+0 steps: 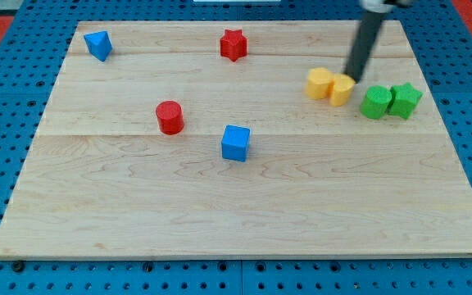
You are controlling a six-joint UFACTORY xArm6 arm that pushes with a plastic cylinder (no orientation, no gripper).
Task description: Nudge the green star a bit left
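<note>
My tip [353, 78], a bare rod grasping nothing, sits beside the yellow blocks [329, 85]. The green star [405, 99] lies to its right, touching a green block [374, 103]. I should circle to the star's far right side and push gently leftward.

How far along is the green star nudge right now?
Done: nothing I can confirm from one frame. In hand: my tip sits by the yellow blocks, left of the green star, not touching it. The star rests against another green block on its left. Left: get my tip to the star's right side and push left.
</note>
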